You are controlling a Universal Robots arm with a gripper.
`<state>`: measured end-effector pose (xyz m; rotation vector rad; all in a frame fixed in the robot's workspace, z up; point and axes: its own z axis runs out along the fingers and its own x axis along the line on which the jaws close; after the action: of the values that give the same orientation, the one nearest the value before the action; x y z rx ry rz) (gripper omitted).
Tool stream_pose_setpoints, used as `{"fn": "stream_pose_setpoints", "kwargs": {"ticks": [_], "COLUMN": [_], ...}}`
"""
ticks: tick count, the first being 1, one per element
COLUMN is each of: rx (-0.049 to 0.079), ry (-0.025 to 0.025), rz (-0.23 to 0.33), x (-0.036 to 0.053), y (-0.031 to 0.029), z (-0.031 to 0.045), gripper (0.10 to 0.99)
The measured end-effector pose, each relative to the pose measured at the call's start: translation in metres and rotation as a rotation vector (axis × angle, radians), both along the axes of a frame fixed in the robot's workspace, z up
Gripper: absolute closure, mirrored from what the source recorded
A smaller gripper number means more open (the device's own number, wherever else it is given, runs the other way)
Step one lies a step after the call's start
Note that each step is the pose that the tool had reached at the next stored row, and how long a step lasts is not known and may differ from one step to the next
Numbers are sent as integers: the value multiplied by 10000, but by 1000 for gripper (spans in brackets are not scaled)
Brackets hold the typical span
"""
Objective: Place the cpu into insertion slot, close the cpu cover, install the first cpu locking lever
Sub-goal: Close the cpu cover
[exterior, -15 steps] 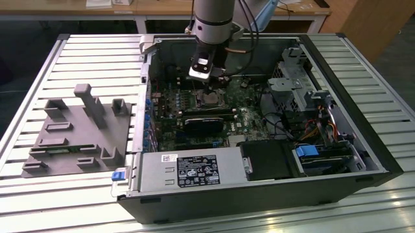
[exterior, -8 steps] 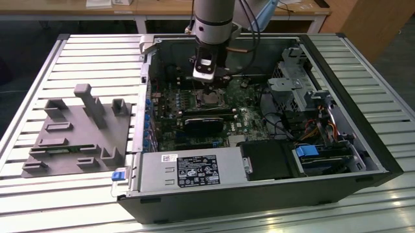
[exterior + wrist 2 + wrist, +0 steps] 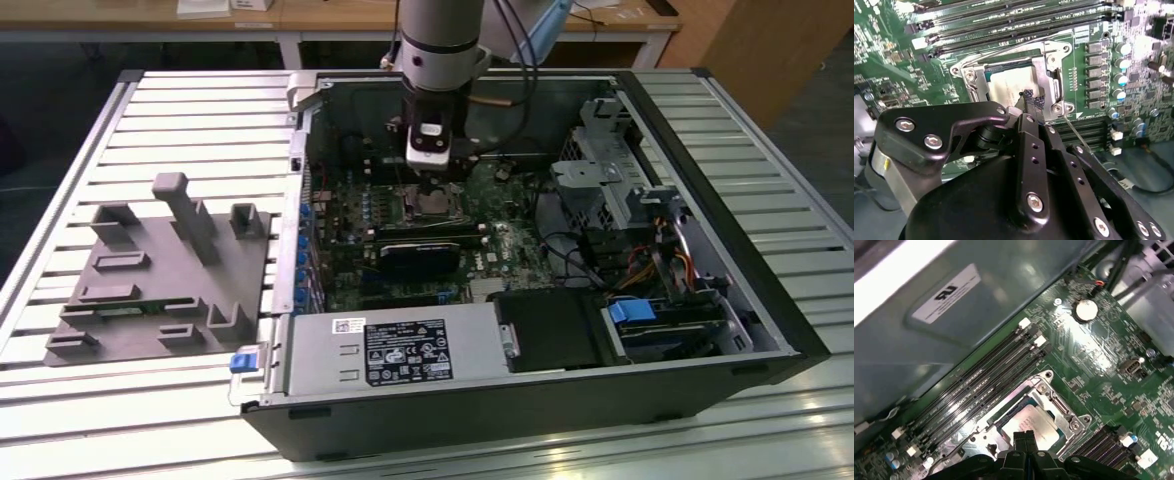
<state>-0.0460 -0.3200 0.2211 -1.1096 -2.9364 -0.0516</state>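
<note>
Already the cpu [image 3: 1004,92] is laid flat beneath the lowered cover [image 3: 1040,67]; the gripper [image 3: 1030,100], closed apparently on nothing, is held directly over the cpu's edge, with a thin lever [image 3: 1076,132] just beside it

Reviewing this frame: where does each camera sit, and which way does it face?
Exterior view: off the arm and above, looking down into the open computer case on the slatted table; the arm and gripper hang over the board.
First wrist view: on the wrist, aimed past the shut gripper at the cpu inside the cpu cover, memory slots beyond.
Second wrist view: on the wrist, gripper linkage large in front, its tip over the cpu.
Shared: both wrist views show gripper, cpu and cpu cover.
</note>
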Motion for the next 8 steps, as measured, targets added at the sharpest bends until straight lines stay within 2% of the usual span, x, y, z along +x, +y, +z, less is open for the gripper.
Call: {"fn": "stream_pose_setpoints", "kwargs": {"ticks": [8], "rx": [0], "ry": [0], "rz": [1125], "x": [-1], "y": [0], "z": [-5], "gripper": [984]}}
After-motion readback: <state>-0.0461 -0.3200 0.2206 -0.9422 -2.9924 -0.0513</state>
